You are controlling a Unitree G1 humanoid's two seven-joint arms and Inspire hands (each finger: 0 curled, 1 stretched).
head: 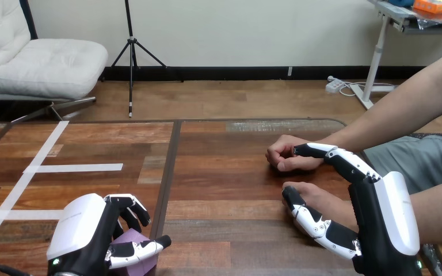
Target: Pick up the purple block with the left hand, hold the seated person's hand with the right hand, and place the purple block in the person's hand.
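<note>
At a wooden table (218,178) crossed by strips of white tape (75,168), a humanoid robot is part-way through handing a purple block to a person seated at the view's right. Its right hand (383,221), the largest thing in the foreground, reaches in from the lower right. Its fingers (345,164) are stretched wide and nearly straight over the person's nearer hand (316,196). Their tips are well above the table and only overlap in the view the person's farther hand (284,155), which rests on the table as a loose fist, and the thumb (313,221), also in the air, only overlaps the nearer hand in the view. That nearer hand sits well below thumb and fingers, and nothing is seen curled round it, so no hold has been made. At the lower left, the robot's left hand (83,230) has its fingers bent down over the purple block (140,265) and its thumb laid across the block's front face, a grasp that appears closed. The block sits low at the table's near edge, well apart from both of the person's hands; whether it is off the wood cannot be told. By this reading, the pick-up is under way or just done. What is left is to close the right hand on the person's hand, carry the block across the table and set it in a palm, and neither of the person's hands shows an open palm yet.
</note>
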